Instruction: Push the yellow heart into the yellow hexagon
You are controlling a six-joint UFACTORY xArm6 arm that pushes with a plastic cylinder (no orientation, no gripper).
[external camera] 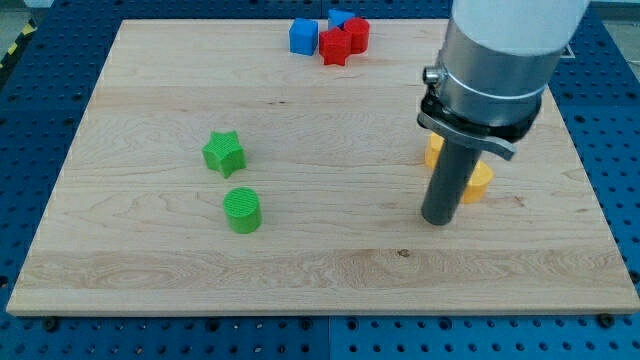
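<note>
Two yellow blocks lie at the view's right, both partly hidden by the arm. One yellow block (479,181) shows just right of the rod; the other yellow block (433,151) shows behind the rod on its left. I cannot tell which is the heart and which the hexagon, nor whether they touch. My tip (436,220) rests on the board just below and left of the lower yellow block, close to it.
A green star (224,153) and a green cylinder (242,210) sit left of centre. At the view's top a blue block (304,37), a red star (334,46), a red block (357,33) and a second blue block (338,18) are clustered. The wooden board (150,260) lies on a blue perforated table.
</note>
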